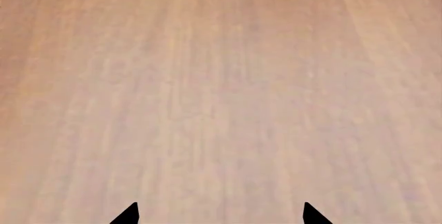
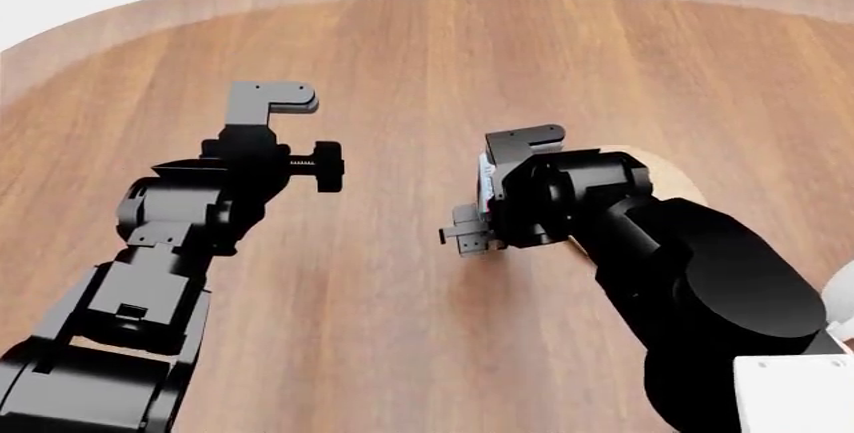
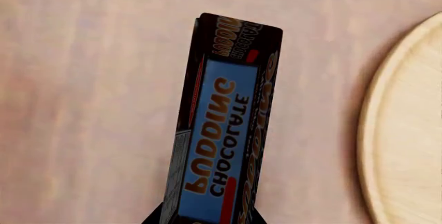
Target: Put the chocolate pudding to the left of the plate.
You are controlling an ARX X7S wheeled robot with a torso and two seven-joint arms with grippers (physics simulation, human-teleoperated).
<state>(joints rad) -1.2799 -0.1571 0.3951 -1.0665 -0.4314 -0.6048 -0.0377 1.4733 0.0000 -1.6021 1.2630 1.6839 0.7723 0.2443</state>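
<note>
Wooden table (image 2: 400,43) bears plate (image 3: 407,141) beside gripped chocolate pudding (image 3: 224,131).

The chocolate pudding (image 3: 224,131) is a narrow carton with dark brown sides and a light blue face printed "CHOCOLATE PUDDING" in orange and dark letters. It is held at one end, with the surface showing beyond its other end. The plate (image 3: 407,131), a flat, round, light-tan disc with a thin rim, lies just beside the carton, apart from it.
</note>
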